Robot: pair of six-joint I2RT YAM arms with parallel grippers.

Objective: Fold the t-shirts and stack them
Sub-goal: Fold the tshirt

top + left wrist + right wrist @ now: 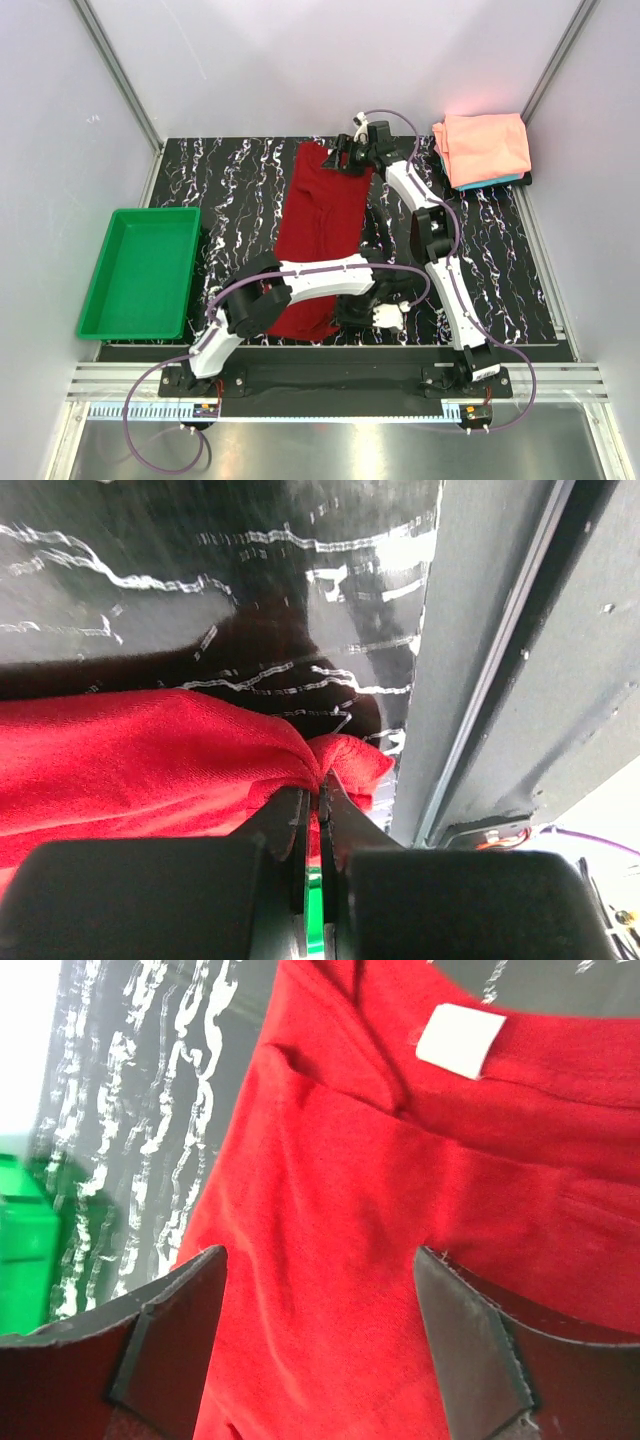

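Note:
The dark red t-shirt (318, 235) lies as a long strip down the middle of the black marbled mat. My left gripper (352, 313) is at its near right corner; in the left wrist view the left gripper (322, 783) is shut on a bunched bit of the red cloth (150, 755). My right gripper (342, 160) hovers open over the shirt's far end. In the right wrist view the right gripper (320, 1255) stands wide apart above the red cloth (330, 1190), near the white neck label (460, 1042). The salmon-pink t-shirt (482, 147) lies folded on the teal one (507, 181) at the far right.
A green plastic tray (105, 300) sits at the left edge of the mat, and also shows in the right wrist view (20, 1230). A metal rail (500, 670) runs along the table's near edge beside my left gripper. White walls enclose the table.

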